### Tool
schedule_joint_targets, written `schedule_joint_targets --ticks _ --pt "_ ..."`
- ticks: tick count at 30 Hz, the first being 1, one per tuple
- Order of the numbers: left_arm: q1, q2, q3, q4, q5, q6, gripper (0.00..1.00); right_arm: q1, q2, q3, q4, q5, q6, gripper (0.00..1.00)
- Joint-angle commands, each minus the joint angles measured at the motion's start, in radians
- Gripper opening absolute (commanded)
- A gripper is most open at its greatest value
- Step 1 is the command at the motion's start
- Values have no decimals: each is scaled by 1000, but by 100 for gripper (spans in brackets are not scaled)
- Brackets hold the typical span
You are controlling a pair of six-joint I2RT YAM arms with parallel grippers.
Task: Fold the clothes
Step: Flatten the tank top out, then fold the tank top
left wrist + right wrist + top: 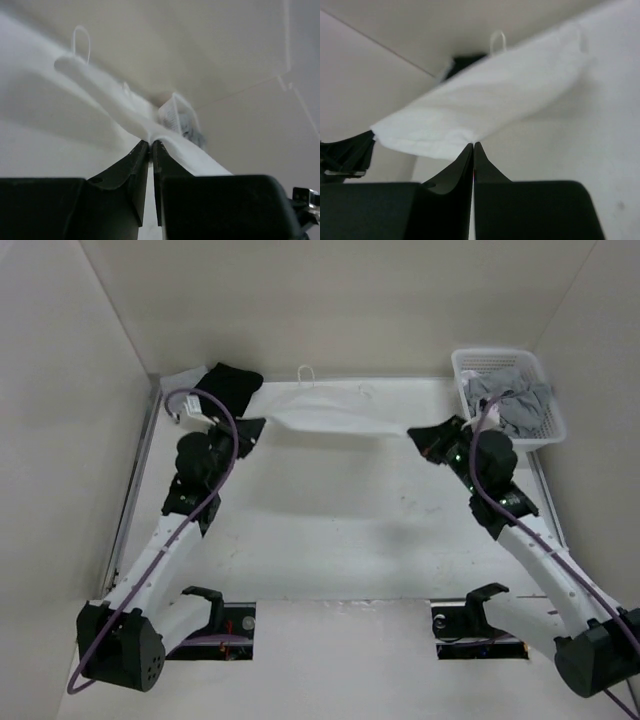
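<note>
White undershirt (pixel 325 420) stretched out near the table's (pixel 330 540) far edge; I've got left gripper (pixel 250 430) & right gripper (pixel 418 432) each pinching one end.

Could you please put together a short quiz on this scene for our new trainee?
1. True or false: the white undershirt lies flat and untouched.
2. Where are the grey garments? A in the white basket; B in a drawer; C on the floor.
3. Fill in: the left hand and right hand each pinch one ___ of the white undershirt.
Key: 1 false; 2 A; 3 end.
</note>
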Motion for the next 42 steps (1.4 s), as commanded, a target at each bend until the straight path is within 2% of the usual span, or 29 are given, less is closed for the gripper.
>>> schedule_joint_targets --ticks 1,4,9,12,16,20,24,30,33,34,36,37,39,42 --pt "7 -25 -233 54 66 -40 8 19 -4 -243 81 -6 68 3" --pt "33 -81 -452 52 106 -46 8 53 -56 -426 101 -2 109 3" --pt "44 -231 -651 -32 161 -54 8 142 -153 -624 65 2 189 3" --pt "45 -389 -688 -182 159 -61 8 238 -240 -675 -10 39 238 3" --pt "57 -453 -637 -260 120 -46 8 286 -288 -641 -89 85 235 4" --pt "56 -339 -473 -198 57 -11 8 213 -210 -514 -75 74 151 4" --pt "13 -137 -309 -35 -35 1 8 86 -14 -350 17 44 60 4" --pt "7 332 -16 155 -88 17 8 -88 362 -80 146 -67 39 3" --pt "13 565 140 187 -72 9 14 -143 578 70 169 -87 49 6" --pt "17 628 185 186 -86 6 18 -156 652 125 170 -97 60 10" --pt "34 728 255 175 -98 -6 39 -165 790 237 154 -122 68 31" --pt "42 753 269 163 -98 -8 44 -168 825 268 138 -134 71 36" --pt "47 749 244 158 -95 -12 47 -165 849 273 126 -141 77 44" --pt "34 658 106 178 -130 6 44 -157 765 140 205 -85 77 46"
